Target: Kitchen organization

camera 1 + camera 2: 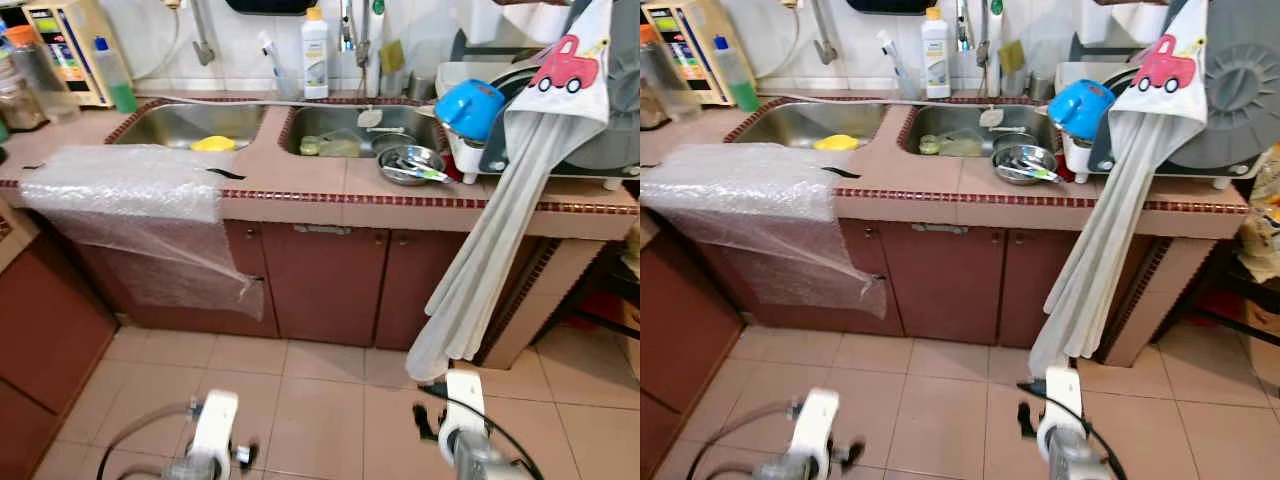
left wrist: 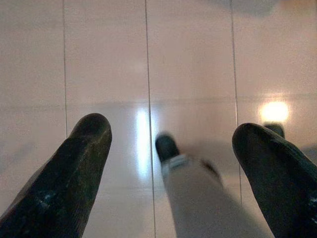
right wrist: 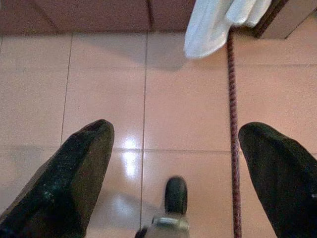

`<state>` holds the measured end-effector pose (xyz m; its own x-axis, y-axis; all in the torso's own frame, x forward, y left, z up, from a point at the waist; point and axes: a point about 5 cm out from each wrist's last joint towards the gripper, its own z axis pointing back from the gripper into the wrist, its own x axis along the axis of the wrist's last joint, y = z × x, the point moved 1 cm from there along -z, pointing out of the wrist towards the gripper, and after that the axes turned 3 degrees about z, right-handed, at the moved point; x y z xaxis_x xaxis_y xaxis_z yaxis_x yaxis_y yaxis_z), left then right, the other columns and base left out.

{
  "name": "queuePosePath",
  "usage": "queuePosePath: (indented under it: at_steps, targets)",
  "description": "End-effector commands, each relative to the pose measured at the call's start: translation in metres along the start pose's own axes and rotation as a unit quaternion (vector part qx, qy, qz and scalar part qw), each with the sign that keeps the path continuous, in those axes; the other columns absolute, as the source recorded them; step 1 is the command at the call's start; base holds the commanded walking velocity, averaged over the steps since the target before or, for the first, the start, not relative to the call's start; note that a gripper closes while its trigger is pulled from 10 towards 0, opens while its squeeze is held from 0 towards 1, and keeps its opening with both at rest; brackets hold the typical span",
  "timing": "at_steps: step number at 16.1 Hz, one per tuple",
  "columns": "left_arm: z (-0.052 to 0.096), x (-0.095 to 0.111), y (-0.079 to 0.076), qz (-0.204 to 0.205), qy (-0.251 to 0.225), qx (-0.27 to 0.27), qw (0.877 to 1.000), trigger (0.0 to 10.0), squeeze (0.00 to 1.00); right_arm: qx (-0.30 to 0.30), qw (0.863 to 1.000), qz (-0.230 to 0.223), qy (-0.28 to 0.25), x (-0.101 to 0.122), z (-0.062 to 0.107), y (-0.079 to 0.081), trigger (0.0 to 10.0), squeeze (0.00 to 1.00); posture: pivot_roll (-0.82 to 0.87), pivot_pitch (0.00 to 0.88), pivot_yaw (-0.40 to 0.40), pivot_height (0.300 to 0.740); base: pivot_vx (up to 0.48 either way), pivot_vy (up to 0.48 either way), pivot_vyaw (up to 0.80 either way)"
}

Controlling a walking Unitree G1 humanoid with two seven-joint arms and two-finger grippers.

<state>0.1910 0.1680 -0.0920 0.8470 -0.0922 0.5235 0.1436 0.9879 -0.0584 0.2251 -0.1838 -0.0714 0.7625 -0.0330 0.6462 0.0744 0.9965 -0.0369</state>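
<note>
Both pincers, left [image 2: 171, 168] & right [image 3: 176, 168], hang spread apart over floor tiles [image 3: 188, 104]; cloth [image 1: 500, 230] drapes off surface [image 1: 300, 175].

Home kitchen: tiled counter [image 1: 300, 180] with double sink [image 1: 190, 122], dish rack [image 1: 530, 160], cabinets [image 1: 320, 285].

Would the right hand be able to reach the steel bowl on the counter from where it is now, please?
Probably not yet. The right hand hangs low over the floor tiles, fingers open, while the steel bowl sits up on the counter by the sink. Nothing blocks the way; the arm must rise and the robot step closer.
</note>
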Motion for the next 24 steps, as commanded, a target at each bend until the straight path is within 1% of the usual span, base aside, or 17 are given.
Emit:
queuePosePath:
  at_steps: [1, 2, 3, 4, 6, 7, 8, 9, 10, 12, 13, 15, 18, 20, 24]
  targets:
    - [0.000, 0.000, 0.003, -0.001, 0.003, -0.002, 1.000, 10.0, 0.00, 0.011, 1.000, 0.021, 0.000, 0.001, -0.001, 0.010, 10.0, 0.00, 0.01, 0.000, 0.082, 0.740, 0.000, 0.000, 0.00]
    - [0.000, -0.002, 0.001, -0.003, 0.008, -0.002, 1.000, 10.0, 0.00, 0.008, 0.998, 0.063, 0.030, -0.018, 0.001, 0.007, 10.0, 0.00, 0.01, 0.000, 0.082, 0.740, 0.000, 0.000, 0.00]
    - [0.000, -0.002, 0.000, -0.009, 0.009, -0.003, 1.000, 10.0, 0.00, 0.007, 0.997, 0.074, 0.038, -0.024, 0.002, 0.004, 10.0, 0.00, 0.01, 0.000, 0.082, 0.740, 0.000, 0.000, 0.00]
    - [-0.001, -0.001, -0.002, -0.025, 0.009, -0.005, 1.000, 10.0, 0.00, 0.007, 0.994, 0.099, 0.051, -0.034, 0.005, -0.003, 10.0, 0.00, 0.02, 0.000, 0.079, 0.740, 0.000, 0.000, 0.00]
    - [-0.001, -0.003, -0.005, -0.032, 0.013, -0.005, 0.999, 10.0, 0.00, -0.006, 0.993, 0.102, 0.065, -0.044, 0.008, -0.014, 10.0, 0.00, 0.02, 0.000, 0.082, 0.740, 0.000, 0.000, 0.00]
    - [-0.002, -0.006, -0.007, -0.044, 0.019, -0.006, 0.999, 10.0, 0.00, -0.020, 0.992, 0.101, 0.076, -0.050, 0.010, -0.024, 10.0, 0.00, 0.01, 0.000, 0.083, 0.740, 0.000, 0.000, 0.00]
    - [-0.001, -0.013, -0.010, -0.054, 0.025, -0.007, 0.998, 10.0, 0.00, -0.023, 0.991, 0.106, 0.079, -0.052, 0.011, -0.027, 10.0, 0.00, 0.01, 0.000, 0.086, 0.740, 0.000, 0.000, 0.00]
    - [-0.001, -0.020, -0.014, -0.054, 0.032, -0.009, 0.998, 10.0, 0.00, -0.028, 0.990, 0.107, 0.086, -0.054, 0.012, -0.030, 10.0, 0.00, 0.01, 0.000, 0.086, 0.740, 0.000, 0.000, -0.58]
    - [0.000, -0.031, -0.020, -0.057, 0.041, -0.010, 0.997, 10.0, 0.00, -0.027, 0.990, 0.112, 0.085, -0.055, 0.012, -0.030, 10.0, 0.00, 0.00, 0.000, 0.090, 0.740, 0.000, 0.000, -0.72]
    - [0.000, -0.038, -0.026, -0.066, 0.047, -0.014, 0.997, 10.0, 0.00, -0.024, 0.990, 0.114, 0.085, -0.055, 0.012, -0.029, 10.0, 0.00, 0.00, 0.000, 0.091, 0.740, 0.000, 0.000, -0.71]
    - [0.001, -0.043, -0.032, -0.069, 0.052, -0.017, 0.996, 10.0, 0.00, -0.021, 0.989, 0.118, 0.084, -0.055, 0.012, -0.028, 10.0, 0.00, 0.00, 0.000, 0.091, 0.740, 0.000, 0.000, -0.71]
    - [0.001, -0.050, -0.045, -0.077, 0.059, -0.022, 0.995, 10.0, 0.00, -0.007, 0.989, 0.126, 0.080, -0.054, 0.011, -0.020, 10.0, 0.00, 0.00, 0.000, 0.091, 0.740, 0.000, 0.000, -0.71]
    - [0.001, -0.056, -0.057, -0.082, 0.067, -0.026, 0.994, 10.0, 0.00, -0.003, 0.988, 0.132, 0.081, -0.054, 0.010, -0.017, 10.0, 0.00, 0.01, 0.000, 0.088, 0.740, 0.000, 0.000, -0.70]
    - [0.000, -0.047, -0.041, -0.083, 0.062, -0.018, 0.994, 10.0, 0.00, -0.004, 0.987, 0.134, 0.085, -0.056, 0.011, -0.017, 10.0, 0.00, 0.01, 0.000, 0.089, 0.740, 0.000, 0.000, -0.70]
    - [0.000, -0.044, -0.039, -0.088, 0.061, -0.017, 0.994, 10.0, 0.00, -0.006, 0.987, 0.135, 0.090, -0.059, 0.012, -0.018, 10.0, 0.00, 0.00, 0.000, 0.091, 0.740, 0.000, 0.000, -0.70]
